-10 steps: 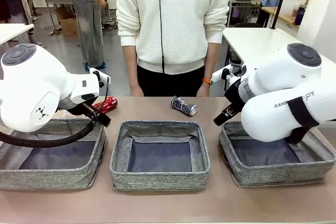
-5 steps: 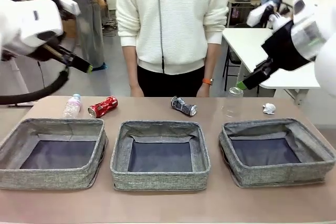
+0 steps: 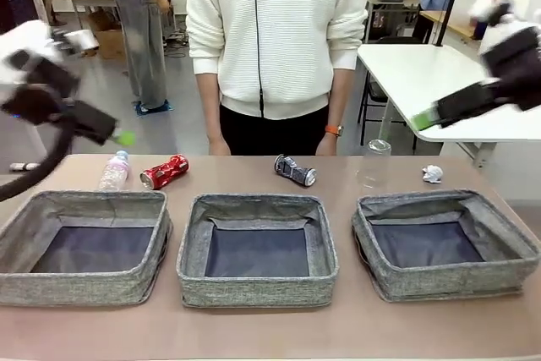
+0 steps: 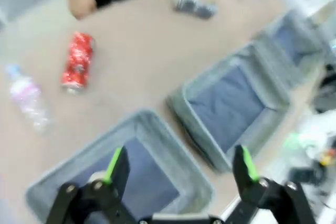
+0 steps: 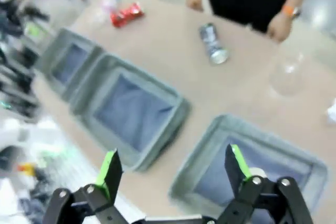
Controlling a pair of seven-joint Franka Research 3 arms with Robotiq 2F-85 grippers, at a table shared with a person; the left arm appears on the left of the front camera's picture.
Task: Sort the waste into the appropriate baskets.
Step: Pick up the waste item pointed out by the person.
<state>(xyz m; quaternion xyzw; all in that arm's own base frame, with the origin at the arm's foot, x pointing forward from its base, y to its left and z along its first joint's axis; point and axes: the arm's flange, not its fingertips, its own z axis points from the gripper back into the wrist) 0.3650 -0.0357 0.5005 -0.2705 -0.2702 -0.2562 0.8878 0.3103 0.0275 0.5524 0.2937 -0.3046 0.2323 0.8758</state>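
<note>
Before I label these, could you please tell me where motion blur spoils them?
Front view: both arms smeared, the left gripper and right gripper streaked; the baskets are sharp. Left wrist view: everything soft, the red can included; right wrist view: likewise.

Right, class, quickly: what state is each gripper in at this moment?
Left gripper: open, holding nothing.
Right gripper: open, holding nothing.

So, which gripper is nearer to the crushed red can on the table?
The left. The left gripper hangs in the air just up and left of the crushed red can; the right gripper hangs high, far off on the right side.
</note>
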